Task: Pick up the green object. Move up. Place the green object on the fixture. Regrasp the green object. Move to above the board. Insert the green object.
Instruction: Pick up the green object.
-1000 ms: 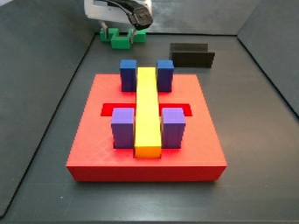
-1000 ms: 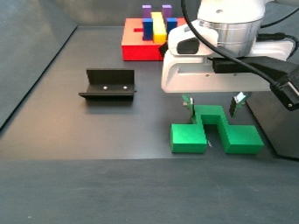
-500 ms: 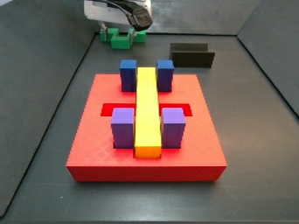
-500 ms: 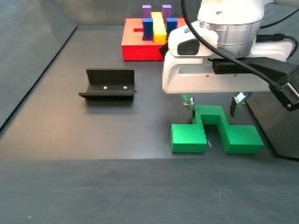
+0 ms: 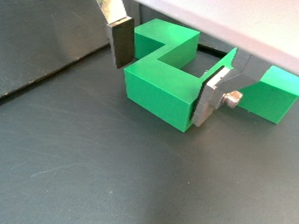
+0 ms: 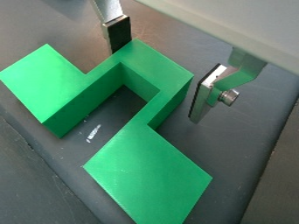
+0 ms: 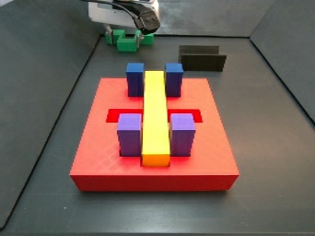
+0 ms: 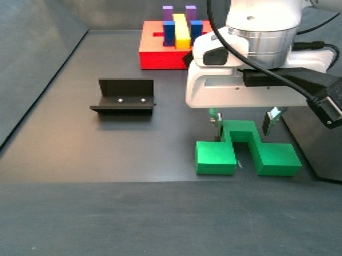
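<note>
Now, surface: dark matte floor.
Green object (image 8: 245, 148): smooth, blocky, matte plastic.
Gripper (image 5: 170, 68): silver plates spread, straddling its middle.

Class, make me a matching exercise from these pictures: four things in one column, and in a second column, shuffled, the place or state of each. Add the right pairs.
Things:
1. green object
2. fixture
3. yellow bar
4. gripper

Places or states:
A. lies along the middle of the red board
B. stands on the floor with nothing on it
C. open, fingers either side of the green middle bar
D. lies on the floor beneath the gripper

Pairs: 1-D, 2-B, 3-A, 4-C
</note>
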Available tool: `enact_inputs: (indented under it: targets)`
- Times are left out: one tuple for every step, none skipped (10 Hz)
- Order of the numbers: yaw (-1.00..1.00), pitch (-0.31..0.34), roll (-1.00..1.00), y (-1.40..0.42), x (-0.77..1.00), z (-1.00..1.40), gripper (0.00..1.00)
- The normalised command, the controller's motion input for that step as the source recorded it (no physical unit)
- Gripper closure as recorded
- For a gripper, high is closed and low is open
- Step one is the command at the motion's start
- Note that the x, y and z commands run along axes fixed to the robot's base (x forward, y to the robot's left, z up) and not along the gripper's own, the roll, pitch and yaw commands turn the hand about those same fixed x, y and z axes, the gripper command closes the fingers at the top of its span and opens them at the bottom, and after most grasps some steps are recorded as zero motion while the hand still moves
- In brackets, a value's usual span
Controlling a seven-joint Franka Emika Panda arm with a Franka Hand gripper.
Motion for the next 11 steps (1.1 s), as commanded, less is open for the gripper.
enact_inputs:
  targets:
    - [0.0, 0.0, 0.0, 0.0, 0.0, 0.0, 1.0]
    - [0.0, 0.0, 0.0, 0.0, 0.0, 0.0, 1.0]
    - [0.0, 0.0, 0.0, 0.0, 0.0, 0.0, 1.0]
    - [0.0, 0.0, 0.0, 0.0, 0.0, 0.0, 1.0]
    - [0.0, 0.0, 0.0, 0.0, 0.0, 0.0, 1.0]
    - [0.0, 0.0, 0.0, 0.0, 0.0, 0.0, 1.0]
    - [0.0, 0.0, 0.0, 0.0, 0.0, 0.0, 1.0]
    - [0.0, 0.0, 0.0, 0.0, 0.0, 0.0, 1.0]
    - [0.0, 0.0, 0.0, 0.0, 0.0, 0.0, 1.0]
    - [0.0, 0.0, 0.0, 0.0, 0.0, 0.0, 1.0]
    - [0.0, 0.0, 0.0, 0.0, 0.0, 0.0, 1.0]
